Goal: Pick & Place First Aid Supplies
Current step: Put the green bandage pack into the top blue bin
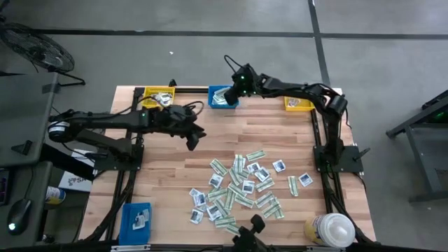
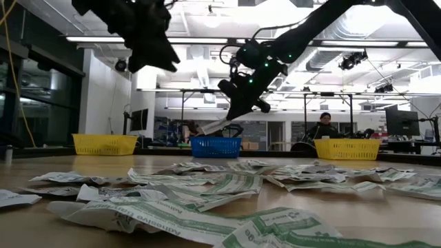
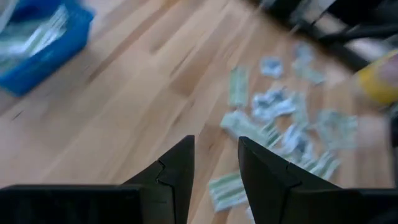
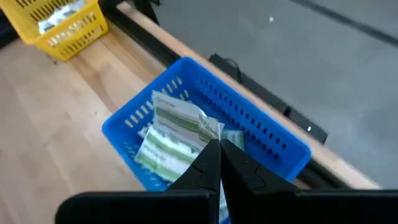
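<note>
Low view is showing the first aid supplies (image 2: 227,186) lying scattered across the near part of the wooden table (image 2: 413,207), green-and-white strips and squarish white packets overlapping in a loose heap. Beyond the heap, at the table's far edge, a blue bin (image 2: 216,146) is standing in the middle, with a yellow bin (image 2: 105,144) to one side of it and another yellow bin (image 2: 347,149) to the other. Past the blue bin, a person is sitting in the room behind.

From above, a white-capped bottle (image 1: 332,229) is standing at the near right corner, nearer than the heap, and a second blue bin (image 1: 136,218) holding a few packets is sitting at the near left corner. The left gripper (image 1: 192,140) is hovering over bare wood between the heap and the blue bin at the far edge, its fingers (image 3: 180,168) standing apart with nothing between them, well clear of the packets.

The right gripper (image 4: 219,144) is hanging over that far blue bin, jaws pressed together just above the green-and-white strips (image 4: 171,140) lying inside it. The left yellow bin is also holding packets.
</note>
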